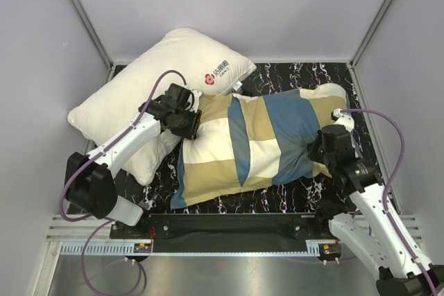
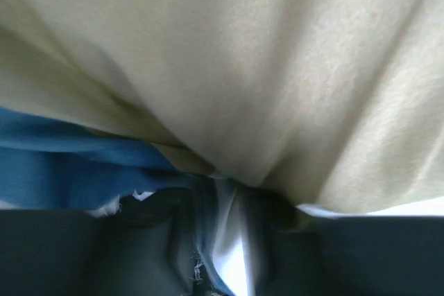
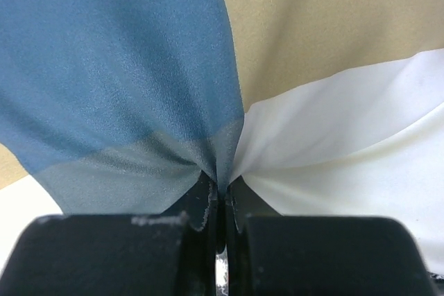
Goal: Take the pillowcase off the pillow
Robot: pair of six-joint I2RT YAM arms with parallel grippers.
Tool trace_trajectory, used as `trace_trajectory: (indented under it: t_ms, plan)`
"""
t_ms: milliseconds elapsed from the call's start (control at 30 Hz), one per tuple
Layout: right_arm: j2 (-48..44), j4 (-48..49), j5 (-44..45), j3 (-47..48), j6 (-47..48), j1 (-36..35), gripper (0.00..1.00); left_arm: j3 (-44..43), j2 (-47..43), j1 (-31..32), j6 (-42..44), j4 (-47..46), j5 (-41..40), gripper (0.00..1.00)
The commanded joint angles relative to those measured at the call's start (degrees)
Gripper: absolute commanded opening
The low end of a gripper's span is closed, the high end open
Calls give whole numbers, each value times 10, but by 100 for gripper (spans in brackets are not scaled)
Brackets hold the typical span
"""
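The pillowcase (image 1: 243, 140), checked in teal blue, tan and cream, lies stuffed across the middle of the table. The pillow inside is hidden; an off-white lobe (image 1: 331, 92) at the far right end may be part of it. My left gripper (image 1: 190, 124) is at the case's left end. In the left wrist view it (image 2: 218, 202) is partly open around a fold of blue and white fabric (image 2: 229, 240) under tan cloth (image 2: 263, 67). My right gripper (image 1: 321, 149) is at the case's right side. In the right wrist view it (image 3: 222, 188) is shut on a pinch where the blue (image 3: 118, 67) and cream (image 3: 347, 136) checks meet.
A second white pillow with a red logo (image 1: 166, 74) lies at the back left, partly under my left arm. The dark marbled table top (image 1: 291, 74) is walled in by grey panels. A black bar (image 1: 229, 225) runs along the near edge.
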State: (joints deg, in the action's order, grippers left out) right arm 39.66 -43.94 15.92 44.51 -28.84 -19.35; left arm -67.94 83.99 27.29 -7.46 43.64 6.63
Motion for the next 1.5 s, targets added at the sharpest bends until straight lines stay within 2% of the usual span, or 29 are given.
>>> trace_trajectory:
  t_ms: [0, 67, 133, 233, 367, 433, 533, 667, 767, 800, 867, 933, 967, 1000, 1067, 1200, 1367, 1467]
  plan:
    - [22, 96, -27, -15, -24, -2, 1, -26, 14, 7, 6, 15, -42, 46]
    - [45, 127, -54, -35, -31, -2, 0, -27, 12, 7, 5, 15, -48, 61]
    - [59, 148, -69, -47, -36, -2, 0, -29, -4, 7, 4, 10, -64, 81]
    - [75, 168, -78, -58, -39, -5, 0, -21, -64, 7, 10, -21, -101, 91]
    - [74, 163, -78, -55, -39, -7, 0, 1, -184, 7, 11, -92, -109, 94]
    - [72, 165, -80, -57, -39, -8, 0, 7, -240, 7, -19, -118, -143, 94]
    - [68, 173, -95, -71, -48, -13, 0, -12, -269, 7, -73, -88, -178, 95]
    - [73, 183, -92, -94, -60, -32, 3, -26, -272, 20, -101, -56, -124, 99]
    - [75, 185, -82, -96, -57, -43, 8, -3, -283, 62, -119, -72, -109, 99]
    - [75, 183, -81, -93, -54, -44, 14, 4, -291, 85, -124, -79, -109, 99]
    - [76, 167, -73, -72, -38, -44, 45, 29, -301, 113, -146, -104, -122, 97]
    - [68, 143, -59, -44, -16, -43, 68, 34, -309, 170, -156, -109, -175, 96]
    - [62, 135, -52, -34, -8, -44, 84, 34, -309, 214, -163, -110, -216, 96]
    - [56, 120, -42, -24, 1, -45, 91, 33, -306, 237, -168, -110, -237, 95]
    - [39, 99, -28, 10, 24, -44, 98, 26, -284, 303, -184, -109, -290, 95]
    - [1, 42, 2, 81, 47, -44, 100, -9, -219, 387, -207, -88, -366, 96]
    - [-48, 13, 25, 112, 60, -44, 100, -21, -159, 399, -237, -90, -391, 96]
    - [-66, -16, 42, 113, 59, -45, 100, -7, -153, 399, -262, -87, -436, 95]
